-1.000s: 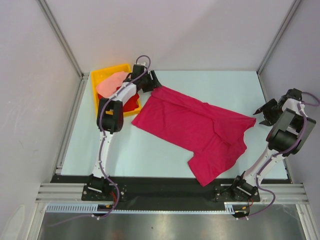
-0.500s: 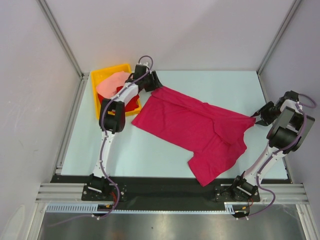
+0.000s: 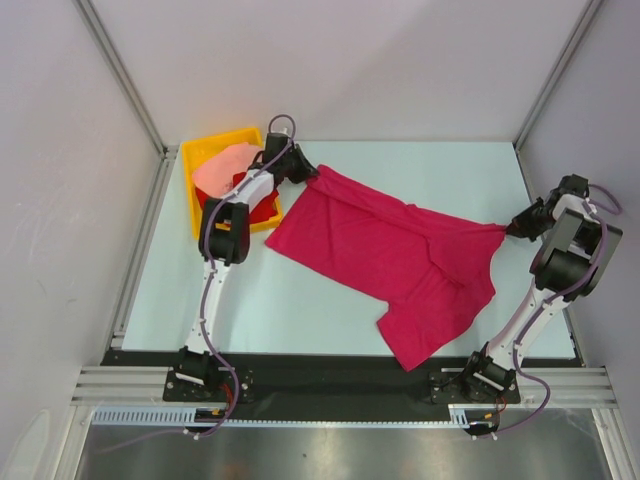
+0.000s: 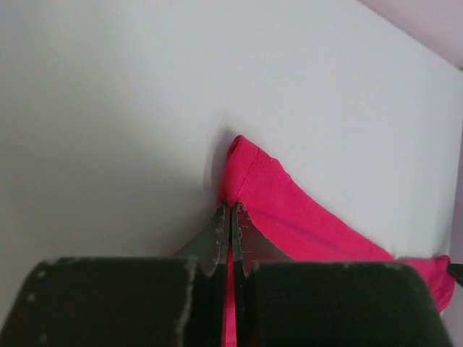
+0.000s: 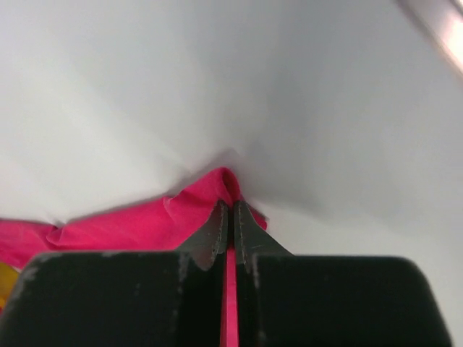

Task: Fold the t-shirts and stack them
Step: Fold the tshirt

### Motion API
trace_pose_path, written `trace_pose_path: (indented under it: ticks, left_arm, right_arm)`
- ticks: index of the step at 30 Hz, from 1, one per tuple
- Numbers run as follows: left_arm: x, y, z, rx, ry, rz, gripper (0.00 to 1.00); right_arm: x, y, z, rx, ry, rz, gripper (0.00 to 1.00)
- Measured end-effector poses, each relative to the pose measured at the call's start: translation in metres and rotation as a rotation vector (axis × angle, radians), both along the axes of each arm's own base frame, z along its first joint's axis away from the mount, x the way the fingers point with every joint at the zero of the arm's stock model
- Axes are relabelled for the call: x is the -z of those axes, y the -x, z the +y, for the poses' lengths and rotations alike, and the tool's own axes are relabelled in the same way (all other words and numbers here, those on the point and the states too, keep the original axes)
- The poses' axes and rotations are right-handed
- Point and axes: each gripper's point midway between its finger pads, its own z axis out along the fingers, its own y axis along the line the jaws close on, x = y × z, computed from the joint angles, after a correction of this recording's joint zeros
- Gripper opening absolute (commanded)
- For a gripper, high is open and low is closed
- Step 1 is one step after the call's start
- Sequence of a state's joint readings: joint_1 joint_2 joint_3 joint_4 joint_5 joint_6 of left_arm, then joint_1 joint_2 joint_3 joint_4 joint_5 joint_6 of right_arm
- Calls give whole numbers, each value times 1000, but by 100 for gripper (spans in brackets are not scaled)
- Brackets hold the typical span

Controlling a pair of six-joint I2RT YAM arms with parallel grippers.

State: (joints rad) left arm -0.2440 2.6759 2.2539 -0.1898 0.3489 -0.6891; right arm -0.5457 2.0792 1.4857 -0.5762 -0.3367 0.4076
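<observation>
Top external view: we see the magenta-crimson soft cloth t-shirt [image 3: 385, 250] spread on the pale tabletop [image 3: 250, 300], stretched between the left gripper [image 3: 314, 173], clenched on one corner, and the right gripper [image 3: 506, 229], clenched on another. We judge it light and limp; corners give the surest hold.

Pale table [image 3: 430, 175]: magenta t-shirt [image 3: 390, 255] spread mid; yellow bin [image 3: 220, 138] far-L corner.

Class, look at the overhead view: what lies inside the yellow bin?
A salmon-pink shirt lies over a red shirt; the left arm covers part, and the bin's floor is hidden.
</observation>
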Motion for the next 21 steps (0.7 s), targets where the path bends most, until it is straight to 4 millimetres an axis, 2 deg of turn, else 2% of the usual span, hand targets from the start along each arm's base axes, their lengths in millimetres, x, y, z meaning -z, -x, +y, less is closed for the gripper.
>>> trace_pose_path:
  ticks: [8, 9, 10, 11, 12, 14, 15, 17, 18, 21]
  left_arm:
    - [-8, -29, -2, -79, 94, -64, 2]
    - [-10, -34, -3, -88, 110, -77, 20]
    - [-13, -40, -3, -95, 121, -100, 30]
    - [-16, -44, -4, -104, 135, -108, 33]
    - [-17, -46, -4, -111, 145, -115, 43]
    - [-18, -48, -3, -117, 150, -118, 56]
    - [-18, -48, -2, -120, 148, -120, 63]
    - [-18, -49, -1, -119, 144, -128, 65]
    - [-20, -48, -1, -115, 139, -132, 66]
    - [-22, -38, 3, -97, 95, -114, 66]
  right_arm:
    - [-8, -51, -25, 72, 66, -91, 0]
    - [-9, -57, -25, 75, 66, -99, 0]
    - [-10, -65, -25, 73, 66, -107, 1]
    - [-11, -71, -25, 72, 68, -115, 6]
    - [-12, -77, -25, 69, 68, -120, 20]
    - [-15, -90, -26, 64, 73, -127, 31]
    - [-18, -94, -26, 56, 80, -125, 41]
    - [-26, -96, -26, 45, 103, -103, 49]
    - [-32, -96, -27, 39, 118, -90, 59]
    - [-52, -93, -33, 19, 190, -56, 64]
